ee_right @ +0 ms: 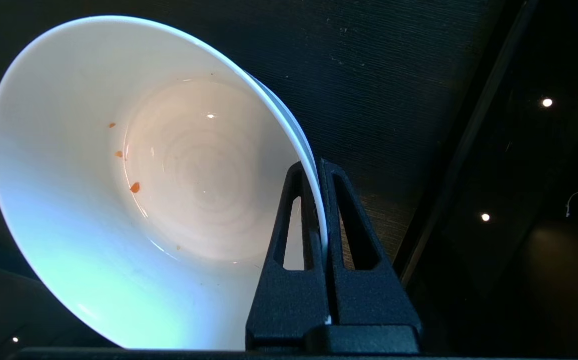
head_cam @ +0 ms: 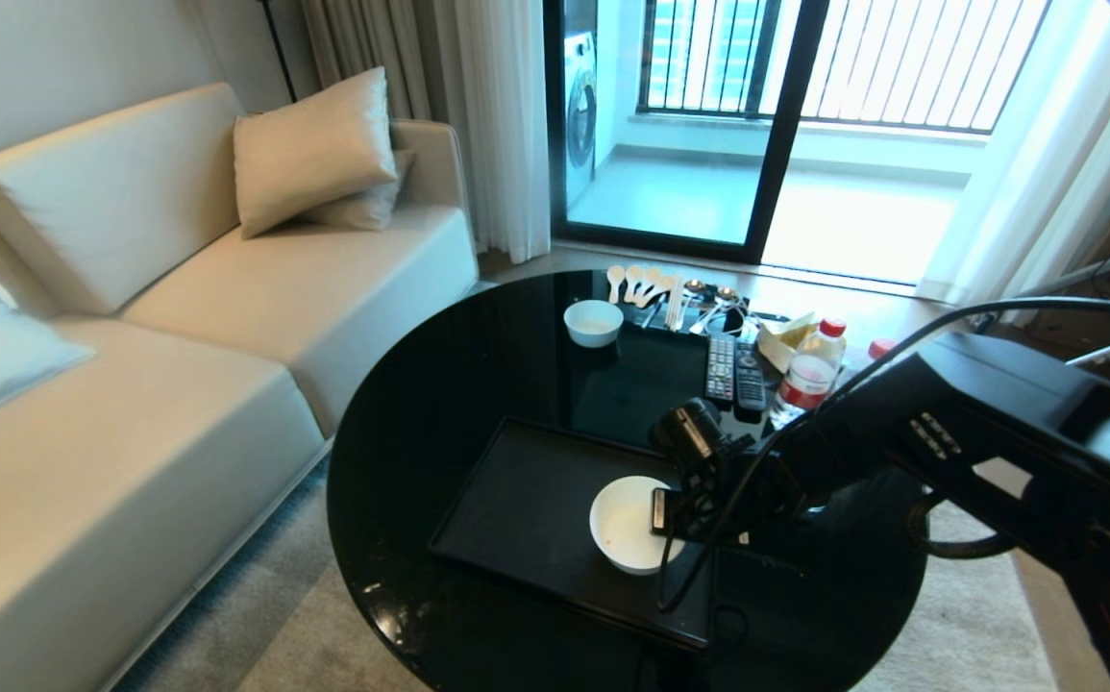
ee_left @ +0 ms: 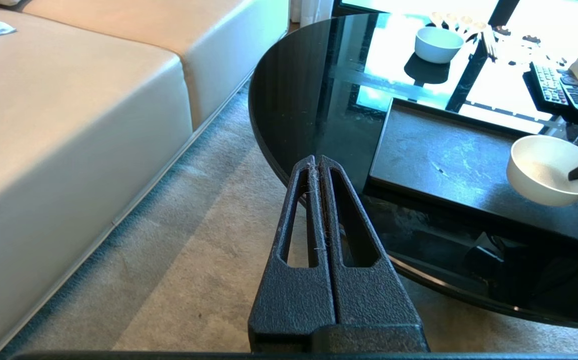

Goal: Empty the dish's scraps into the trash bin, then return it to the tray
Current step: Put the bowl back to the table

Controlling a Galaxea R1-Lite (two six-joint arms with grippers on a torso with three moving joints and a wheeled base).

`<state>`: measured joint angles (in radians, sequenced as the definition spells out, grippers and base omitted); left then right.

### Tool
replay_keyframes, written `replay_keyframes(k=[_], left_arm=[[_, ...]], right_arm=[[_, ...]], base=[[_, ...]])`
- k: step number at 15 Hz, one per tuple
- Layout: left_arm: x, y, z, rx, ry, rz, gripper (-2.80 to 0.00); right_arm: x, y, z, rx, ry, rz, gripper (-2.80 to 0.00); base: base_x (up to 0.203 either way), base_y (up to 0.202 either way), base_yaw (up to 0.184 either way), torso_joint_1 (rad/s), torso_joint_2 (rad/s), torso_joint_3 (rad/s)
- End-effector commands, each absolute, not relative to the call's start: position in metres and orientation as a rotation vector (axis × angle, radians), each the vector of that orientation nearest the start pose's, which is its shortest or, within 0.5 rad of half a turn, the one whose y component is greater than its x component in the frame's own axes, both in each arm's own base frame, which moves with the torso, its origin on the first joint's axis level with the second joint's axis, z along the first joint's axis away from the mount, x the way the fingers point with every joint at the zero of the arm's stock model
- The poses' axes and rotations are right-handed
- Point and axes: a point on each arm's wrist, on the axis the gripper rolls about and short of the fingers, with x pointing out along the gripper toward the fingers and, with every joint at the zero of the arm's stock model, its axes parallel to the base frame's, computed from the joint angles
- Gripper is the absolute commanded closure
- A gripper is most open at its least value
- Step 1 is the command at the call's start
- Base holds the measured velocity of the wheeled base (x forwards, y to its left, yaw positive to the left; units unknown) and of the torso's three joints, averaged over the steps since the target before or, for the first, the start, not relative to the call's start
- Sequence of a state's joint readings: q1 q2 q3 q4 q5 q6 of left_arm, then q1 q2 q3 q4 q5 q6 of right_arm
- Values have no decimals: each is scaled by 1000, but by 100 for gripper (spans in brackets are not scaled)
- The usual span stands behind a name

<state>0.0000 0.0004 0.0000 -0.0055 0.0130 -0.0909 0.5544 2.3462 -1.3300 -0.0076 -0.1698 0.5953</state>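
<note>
One dish [head_cam: 624, 524] in right gripper [head_cam: 667, 512], over tray [head_cam: 526, 509].

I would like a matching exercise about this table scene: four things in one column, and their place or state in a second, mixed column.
Things:
1. dish
2. other white bowl
3. left gripper
4. remote controls

Places or states:
A. shut, holding nothing, beside the table above the carpet
B. on the table's far side, near the spoons
C. over the tray, rim pinched by the right gripper
D. on the table beside a bottle

Pairs: 1-C, 2-B, 3-A, 4-D
</note>
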Motion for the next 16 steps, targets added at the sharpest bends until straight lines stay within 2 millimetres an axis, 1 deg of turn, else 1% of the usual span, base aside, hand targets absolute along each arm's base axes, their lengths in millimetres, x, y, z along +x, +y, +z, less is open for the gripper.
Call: replay_keyframes(k=[1,2,7,9,11,12,14,16], left_arm=[[-23,0,76,-92,-7,14,0],[-23,0,76,-92,-7,14,0],[-23,0,76,-92,-7,14,0],[-23,0,76,-92,-7,14,0],[-23,0,76,-92,-7,14,0],[-23,0,76,-92,-7,14,0],[-23,0,76,-92,-7,14,0],[-23,0,76,-92,-7,14,0]], right_arm=[[360,218,21,197,1002,50,0],[360,217,21,199,1002,50,-280],[360,217,21,205,1001,48,-280],[360,217,26,216,990,47,-280],[359,217,41,242,955,53,-280],[358,216,51,252,931,59,-280],[354,213,74,257,882,65,-280],[346,207,101,248,820,75,-280]], base=[[0,0,0,0,0,0],[0,0,0,0,0,0],[0,0,0,0,0,0],[0,0,0,0,0,0],[0,0,0,0,0,0],[0,0,0,0,0,0],[0,0,0,0,0,0],[0,0,0,0,0,0]])
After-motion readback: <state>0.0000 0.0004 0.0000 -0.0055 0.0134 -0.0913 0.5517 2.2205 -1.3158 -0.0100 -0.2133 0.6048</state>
